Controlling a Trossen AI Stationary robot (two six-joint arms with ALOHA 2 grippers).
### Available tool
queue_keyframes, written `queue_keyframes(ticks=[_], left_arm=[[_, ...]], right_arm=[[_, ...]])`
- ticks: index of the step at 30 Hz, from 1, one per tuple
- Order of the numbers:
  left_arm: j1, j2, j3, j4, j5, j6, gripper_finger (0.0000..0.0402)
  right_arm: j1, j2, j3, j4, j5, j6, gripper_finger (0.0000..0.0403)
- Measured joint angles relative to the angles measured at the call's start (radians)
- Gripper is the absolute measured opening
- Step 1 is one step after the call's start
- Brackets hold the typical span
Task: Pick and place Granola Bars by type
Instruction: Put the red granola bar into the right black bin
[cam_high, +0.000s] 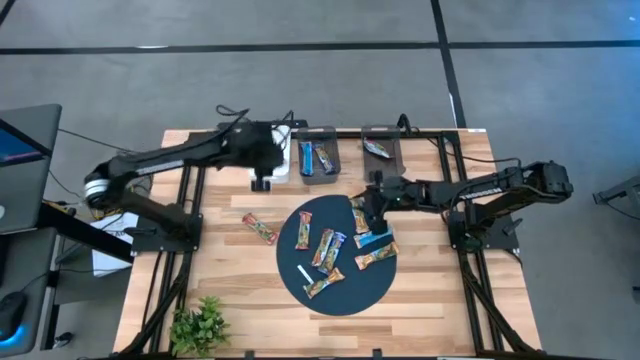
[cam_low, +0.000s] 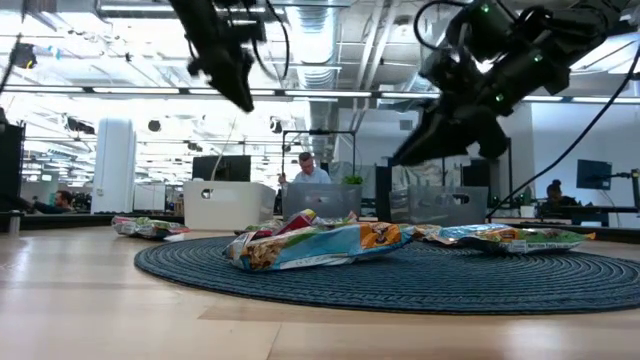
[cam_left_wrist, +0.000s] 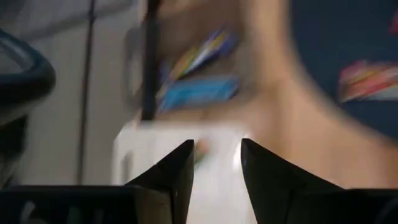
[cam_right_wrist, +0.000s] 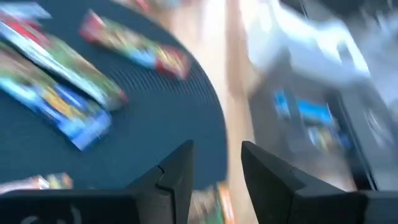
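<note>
Several granola bars (cam_high: 328, 248) in multicoloured wrappers lie flat on a round dark blue mat (cam_high: 345, 298); they also show in the low view (cam_low: 320, 245). One bar (cam_high: 258, 229) lies on the wood left of the mat. Blue-wrapped bars (cam_high: 320, 156) lie in a dark bin, and another bar (cam_high: 377, 149) lies in the bin to its right. My left gripper (cam_high: 262, 181) (cam_left_wrist: 216, 158) hovers open over a white bin (cam_left_wrist: 186, 140). My right gripper (cam_high: 370, 211) (cam_right_wrist: 216, 163) hangs open and empty above the mat's far right edge.
A thin white stick (cam_high: 305, 274) lies on the mat among the bars. The bins stand in a row along the table's far edge. A small green plant (cam_high: 200, 325) sits at the near left corner. Bare wood lies left and right of the mat.
</note>
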Motion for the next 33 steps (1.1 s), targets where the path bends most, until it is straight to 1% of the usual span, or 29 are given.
queue_keyframes(ticks=[2,5,7,11,17,20,22,25,29,33], left_arm=[[-0.039,-0.06,-0.056,0.064,0.079,-0.001,0.0127],[-0.102,-0.148,-0.17,0.192,0.119,0.009,0.0127],[-0.138,-0.2,-0.254,0.265,0.118,0.014,0.0127],[-0.2,-0.295,-0.421,0.456,0.117,0.008,0.0127],[-0.266,-0.394,-0.631,0.711,0.094,0.007,0.0127],[-0.283,-0.424,-0.719,0.808,0.089,-0.009,0.0127],[-0.291,-0.436,-0.774,0.86,0.092,-0.012,0.0127],[-0.303,-0.45,-0.813,0.925,0.069,0.051,0.0127],[-0.301,-0.462,-0.814,0.963,0.061,0.053,0.0127],[-0.302,-0.464,-0.814,0.967,0.069,0.054,0.0127]], right_arm=[[0.004,0.016,0.0,0.058,-0.094,-0.035,0.0127],[0.013,0.058,0.023,0.107,-0.203,-0.058,0.0127],[0.023,0.099,0.047,0.096,-0.223,-0.089,0.0127],[0.049,0.208,0.131,0.082,-0.229,-0.142,0.0127],[0.078,0.367,0.317,-0.109,-0.297,-0.173,0.0127],[0.09,0.442,0.41,-0.221,-0.332,-0.174,0.0127],[0.097,0.491,0.473,-0.28,-0.337,-0.175,0.0127],[0.106,0.548,0.555,-0.362,-0.355,-0.189,0.0127],[0.108,0.608,0.628,-0.44,-0.379,-0.2,0.0127],[0.102,0.637,0.664,-0.467,-0.379,-0.2,0.0128]])
